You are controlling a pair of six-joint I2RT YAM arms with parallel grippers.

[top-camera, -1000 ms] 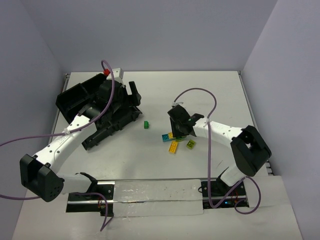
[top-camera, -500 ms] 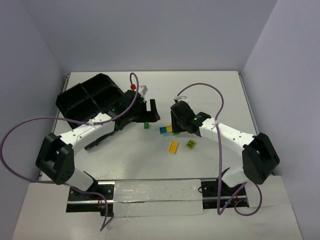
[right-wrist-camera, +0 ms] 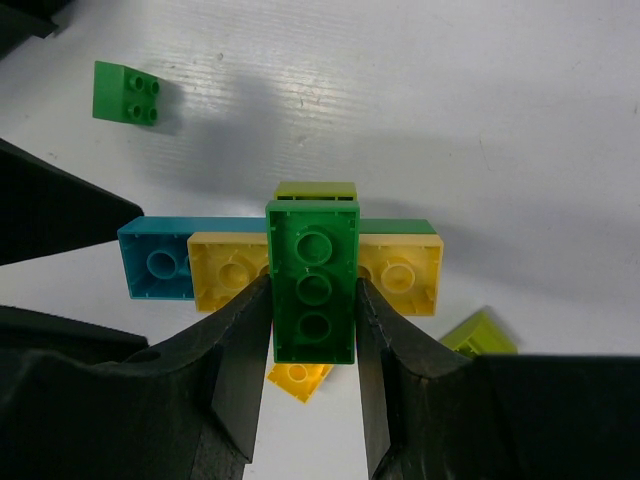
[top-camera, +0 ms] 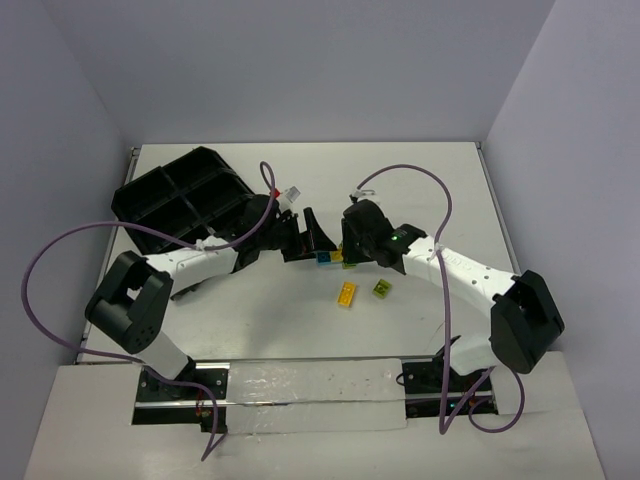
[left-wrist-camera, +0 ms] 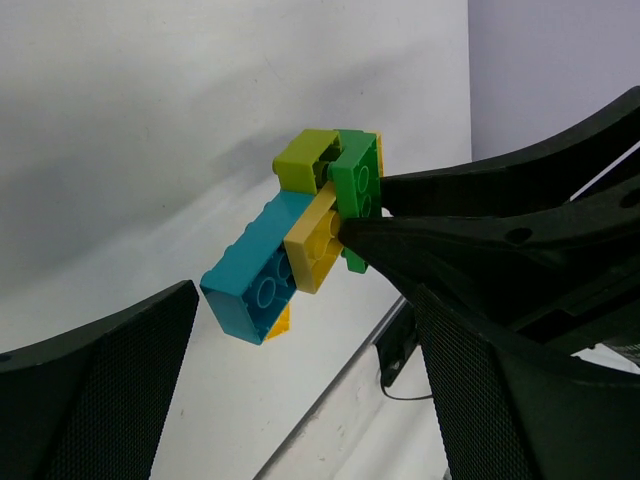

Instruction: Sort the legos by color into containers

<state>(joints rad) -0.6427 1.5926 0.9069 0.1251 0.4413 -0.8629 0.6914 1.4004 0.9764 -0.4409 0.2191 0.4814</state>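
My right gripper (right-wrist-camera: 313, 330) is shut on a dark green lego (right-wrist-camera: 313, 280) that is stuck crosswise onto a joined cluster. The cluster is made of a yellow brick (right-wrist-camera: 400, 270), a cyan brick (right-wrist-camera: 155, 260) and a lime brick (right-wrist-camera: 315, 188). From above, the cluster (top-camera: 330, 258) sits between both grippers. My left gripper (top-camera: 310, 235) is open and right beside it. Its fingers (left-wrist-camera: 95, 390) stand wide apart, just short of the cyan brick (left-wrist-camera: 255, 280). The black compartment tray (top-camera: 185, 195), the containers, lies at the far left.
A loose yellow brick (top-camera: 347, 293) and a loose lime brick (top-camera: 382, 289) lie on the table just in front of the cluster. A small green brick (right-wrist-camera: 125, 92) lies to the left of it. Purple cables loop over both arms.
My left arm has swung from the tray to the table's middle, its open gripper now at the cluster. The right gripper rose slightly with the cluster.
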